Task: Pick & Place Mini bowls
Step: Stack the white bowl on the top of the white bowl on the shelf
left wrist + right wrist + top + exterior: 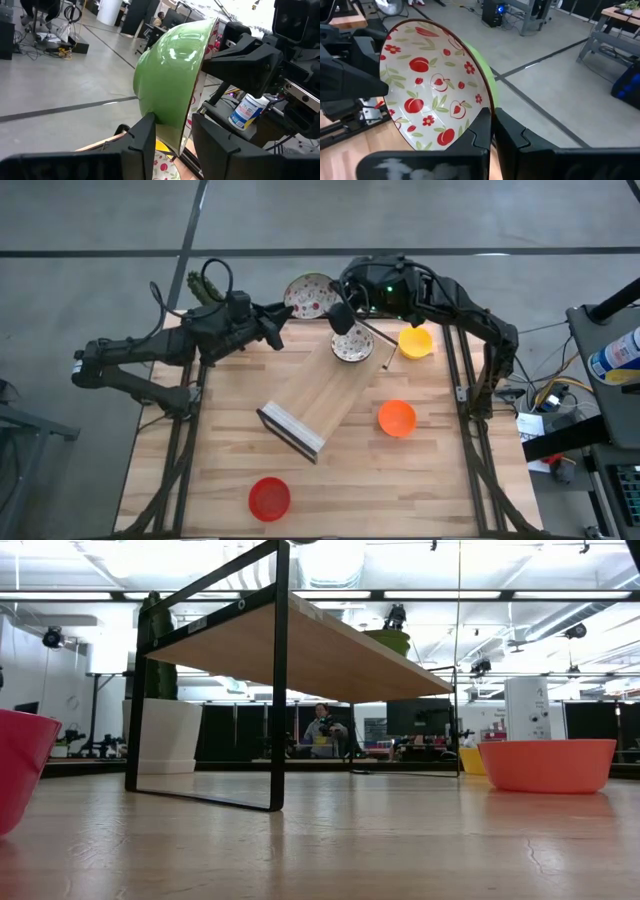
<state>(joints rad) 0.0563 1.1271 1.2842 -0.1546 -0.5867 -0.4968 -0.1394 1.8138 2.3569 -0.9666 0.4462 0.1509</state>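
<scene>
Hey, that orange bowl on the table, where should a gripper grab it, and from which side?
Probably the rim, from straight above, one finger inside and one outside: the orange bowl sits upright, open side up, with bare table around it.

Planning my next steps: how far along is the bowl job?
Done: perhaps one patterned bowl on the rack. In hand: right gripper clamps a fruit-patterned bowl; left gripper, jaws open, straddles its rim. Left: yellow bowl, orange bowl, red bowl loose on the table.
</scene>
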